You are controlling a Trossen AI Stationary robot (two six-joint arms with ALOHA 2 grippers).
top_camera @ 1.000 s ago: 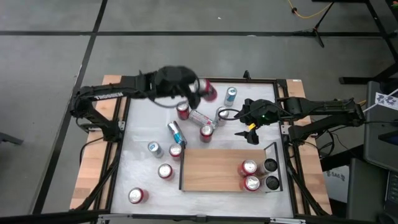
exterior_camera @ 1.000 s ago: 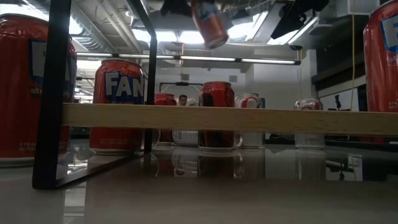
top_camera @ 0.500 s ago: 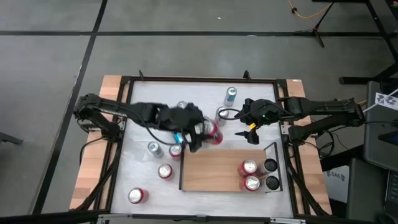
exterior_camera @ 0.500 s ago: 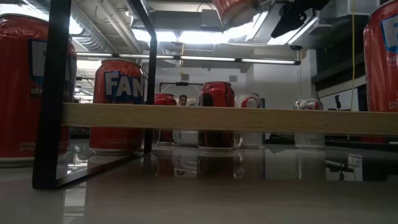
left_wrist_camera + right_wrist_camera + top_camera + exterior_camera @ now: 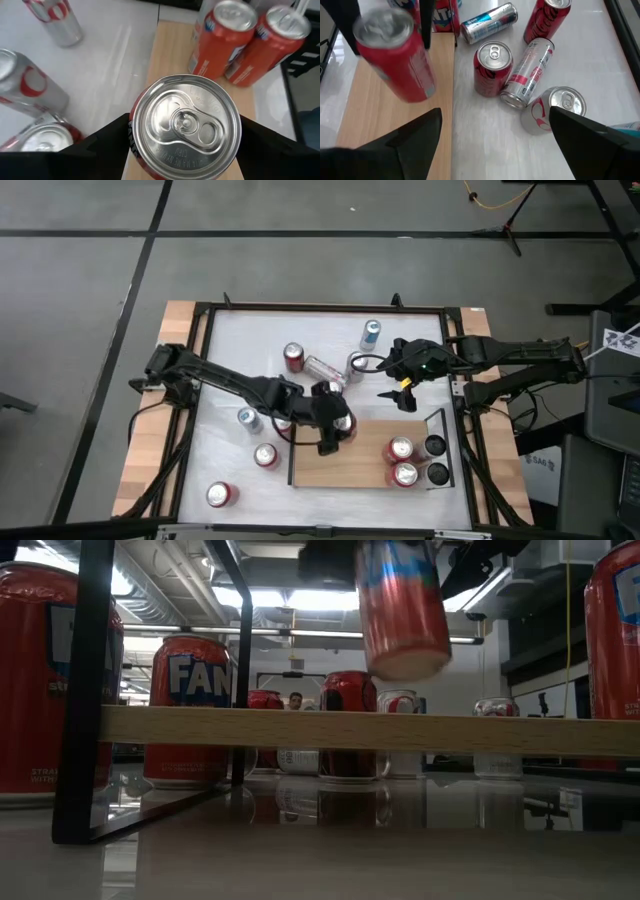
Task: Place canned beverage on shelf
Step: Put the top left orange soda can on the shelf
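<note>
Four cams: overhead, table-level, two wrist.
High looks straight down on whole table; low sits level, close behind shelf (image 5: pixel 360 730) edge; wrist cams look down close; all share the held red can (image 5: pixel 184 127).

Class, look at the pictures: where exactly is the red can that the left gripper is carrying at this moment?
In the high view the red can is clamped in the left gripper, over the shelf's left far corner. The low view shows it hanging above the board, not touching.
</note>
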